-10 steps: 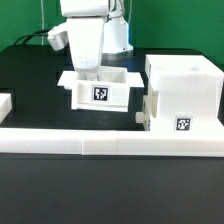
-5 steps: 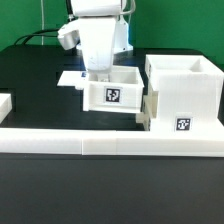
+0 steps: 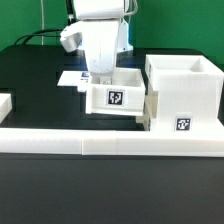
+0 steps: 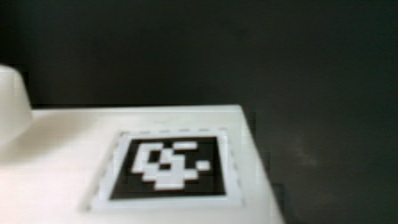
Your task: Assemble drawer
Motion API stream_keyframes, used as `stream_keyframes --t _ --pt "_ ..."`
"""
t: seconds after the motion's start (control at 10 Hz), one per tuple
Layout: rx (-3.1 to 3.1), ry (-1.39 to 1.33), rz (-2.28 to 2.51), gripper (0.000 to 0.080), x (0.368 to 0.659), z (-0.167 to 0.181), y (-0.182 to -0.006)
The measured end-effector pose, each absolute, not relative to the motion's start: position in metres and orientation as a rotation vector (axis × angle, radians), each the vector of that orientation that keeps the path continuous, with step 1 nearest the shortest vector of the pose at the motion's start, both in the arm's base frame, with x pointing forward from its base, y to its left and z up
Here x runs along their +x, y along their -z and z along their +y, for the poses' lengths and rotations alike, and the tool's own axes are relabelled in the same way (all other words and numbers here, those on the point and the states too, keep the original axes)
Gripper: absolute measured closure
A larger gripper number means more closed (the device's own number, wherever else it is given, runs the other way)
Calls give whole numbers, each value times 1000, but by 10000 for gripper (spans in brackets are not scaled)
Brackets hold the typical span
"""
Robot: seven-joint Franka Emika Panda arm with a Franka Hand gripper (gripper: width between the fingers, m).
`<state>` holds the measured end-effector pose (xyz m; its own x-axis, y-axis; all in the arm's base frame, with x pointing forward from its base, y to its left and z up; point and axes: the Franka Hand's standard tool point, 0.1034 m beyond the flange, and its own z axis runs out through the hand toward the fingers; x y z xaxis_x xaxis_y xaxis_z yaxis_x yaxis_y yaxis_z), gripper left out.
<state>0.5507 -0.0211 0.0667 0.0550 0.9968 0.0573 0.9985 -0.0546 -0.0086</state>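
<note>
The gripper (image 3: pixel 100 74) grasps the tray (image 3: pixel 115 96), lifted and tilted, just beside the casing (image 3: pixel 183 92), which stands toward the exterior view's right.

The table (image 3: pixel 30 85) is covered in something black and matt, smooth, with no shine; the casing (image 3: pixel 185 95) looks like white plastic, smooth, faintly satin on its flat walls; the tray (image 3: pixel 115 93) has the same white plastic look, its printed tag (image 3: pixel 114 97) flat black and white, matt, blurred in the wrist view; the long low wall (image 3: pixel 110 140) is white and smooth, dull; the arm's shell (image 3: pixel 100 40) is white, hard-looking, slightly glossy.
</note>
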Motion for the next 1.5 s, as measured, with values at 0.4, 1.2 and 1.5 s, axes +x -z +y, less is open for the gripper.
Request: stream_keyframes --t 0.4,1.2,1.5 --pt "-2220 49 -2140 758 555 -10 -64" --pt "-2205 35 -2142 758 546 -4 -59" --pt "-2218 43 -2132 757 545 -3 -58"
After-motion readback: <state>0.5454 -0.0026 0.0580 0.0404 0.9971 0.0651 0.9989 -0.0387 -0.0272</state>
